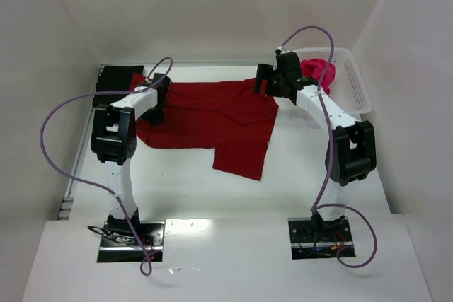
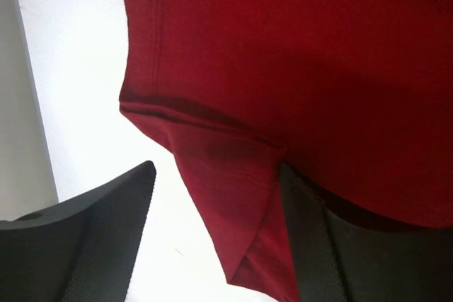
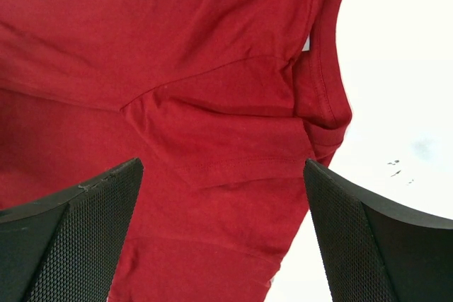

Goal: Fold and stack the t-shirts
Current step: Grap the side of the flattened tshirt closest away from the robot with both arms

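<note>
The bases of the two arms, left (image 1: 131,235) and right (image 1: 318,235), stand at the near edge of the white table (image 1: 177,189). On the far half of this table the dark crimson t-shirt (image 1: 212,114) lies spread out between the two grippers, and one part of it reaches toward the near side. The white lattice basket (image 1: 357,83) stands at the far right, and the magenta-pink t-shirt (image 1: 317,72) lies inside it, in a heap. The black t-shirt (image 1: 117,77) is in the far left corner, just beside the left edge of the crimson one. The right gripper (image 3: 221,164) hangs over a sleeve near the collar, its jaws wide apart and clamped on nothing. The left gripper (image 2: 216,175) is at the left edge of the crimson shirt. Its jaws are apart and a folded hem lies between them. One finger is over the cloth, and the other finger (image 2: 106,224) is clear of it.
</note>
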